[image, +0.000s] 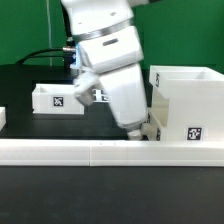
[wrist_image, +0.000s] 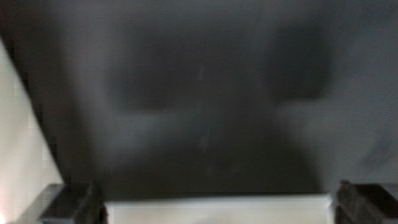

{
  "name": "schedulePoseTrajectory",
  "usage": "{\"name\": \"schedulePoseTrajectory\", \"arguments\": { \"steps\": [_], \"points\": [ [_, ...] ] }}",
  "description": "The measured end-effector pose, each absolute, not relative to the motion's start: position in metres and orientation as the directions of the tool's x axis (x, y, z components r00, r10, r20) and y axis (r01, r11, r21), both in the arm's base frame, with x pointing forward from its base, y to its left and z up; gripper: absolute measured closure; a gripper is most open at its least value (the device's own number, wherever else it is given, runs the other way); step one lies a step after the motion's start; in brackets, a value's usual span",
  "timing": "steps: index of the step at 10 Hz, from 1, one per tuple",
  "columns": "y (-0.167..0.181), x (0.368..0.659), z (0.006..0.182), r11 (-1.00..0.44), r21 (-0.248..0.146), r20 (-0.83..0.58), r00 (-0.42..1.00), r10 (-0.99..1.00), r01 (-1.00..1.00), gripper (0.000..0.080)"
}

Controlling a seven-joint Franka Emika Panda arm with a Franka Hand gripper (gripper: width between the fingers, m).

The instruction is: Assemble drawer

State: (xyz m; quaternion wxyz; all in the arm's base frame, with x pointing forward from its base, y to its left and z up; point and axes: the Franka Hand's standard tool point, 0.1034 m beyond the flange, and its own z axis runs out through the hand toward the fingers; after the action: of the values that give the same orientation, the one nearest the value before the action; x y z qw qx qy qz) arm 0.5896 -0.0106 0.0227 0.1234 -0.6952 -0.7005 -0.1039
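The big white cube housing [image: 186,104] stands at the exterior view's right, with a tag on its front. One small white tray [image: 57,97] sits at the back left. My gripper [image: 141,130] is down low by the housing's left side, in front of a small white tagged part [image: 152,131], probably the second tray, mostly hidden by the hand. In the wrist view my gripper [wrist_image: 219,205] has its jaws wide apart. A blurred white part [wrist_image: 222,213] fills the gap between the fingertips [wrist_image: 68,205]. I cannot tell whether they press on it.
The long low white rail [image: 100,152] runs across the front of the black table. A white piece [image: 3,117] shows at the far left edge. A pale strip [wrist_image: 15,130] lies along one side of the wrist view, the rest being dark table [wrist_image: 205,90].
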Motion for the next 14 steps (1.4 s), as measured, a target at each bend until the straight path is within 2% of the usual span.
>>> {"name": "schedulePoseTrajectory", "arguments": {
  "steps": [1, 2, 4, 5, 6, 7, 8, 11, 14],
  "points": [
    [-0.026, 0.587, 0.028, -0.007, -0.021, 0.309, 0.013, 0.951, 1.000, 0.0150],
    [-0.036, 0.583, 0.034, -0.037, 0.006, 0.291, 0.034, 0.956, 0.999, 0.0150],
    [-0.044, 0.552, 0.046, -0.138, -0.010, 0.254, 0.136, 0.958, 0.990, 0.0150],
    [-0.049, 0.538, 0.052, -0.171, 0.001, 0.234, 0.166, 0.958, 0.985, 0.0150],
    [-0.051, 0.522, 0.059, -0.199, -0.009, 0.215, 0.196, 0.957, 0.980, 0.0150],
    [-0.058, 0.511, 0.067, -0.203, 0.007, 0.199, 0.198, 0.960, 0.979, 0.0150],
    [-0.063, 0.501, 0.071, -0.207, 0.004, 0.188, 0.202, 0.961, 0.978, 0.0150],
    [-0.064, 0.498, 0.069, -0.240, -0.008, 0.188, 0.237, 0.953, 0.971, 0.0150],
    [-0.064, 0.498, 0.069, -0.416, -0.045, 0.185, 0.417, 0.890, 0.908, 0.0150]
  ]
}}
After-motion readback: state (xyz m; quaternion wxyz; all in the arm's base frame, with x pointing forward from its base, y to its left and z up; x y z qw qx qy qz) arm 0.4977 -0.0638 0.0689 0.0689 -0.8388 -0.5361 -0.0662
